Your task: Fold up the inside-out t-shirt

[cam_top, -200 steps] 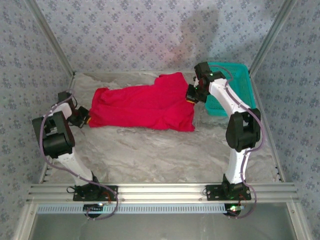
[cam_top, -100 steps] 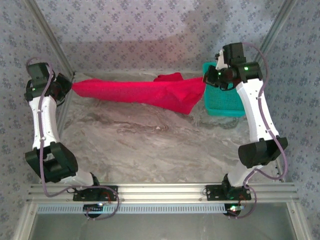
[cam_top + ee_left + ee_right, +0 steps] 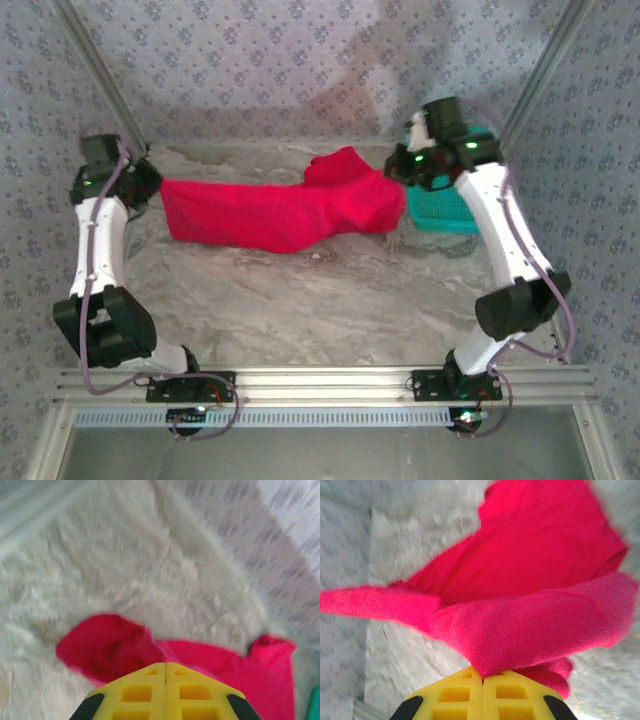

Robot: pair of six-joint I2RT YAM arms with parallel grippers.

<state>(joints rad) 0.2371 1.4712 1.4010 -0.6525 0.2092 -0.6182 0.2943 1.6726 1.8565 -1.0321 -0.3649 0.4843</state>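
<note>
Jaws of left gripper and right gripper clamp t-shirt tight.

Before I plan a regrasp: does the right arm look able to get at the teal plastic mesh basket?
Likely yes: the teal plastic mesh basket lies just beside the right end effector, nothing between. But it is shut on the bright red cloth t-shirt, so release first.

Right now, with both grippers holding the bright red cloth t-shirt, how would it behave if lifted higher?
Probably floppy: the bright red cloth t-shirt droops between the left gripper and right gripper. Likely light, since two small pinches carry it. Its folds may shift.
</note>
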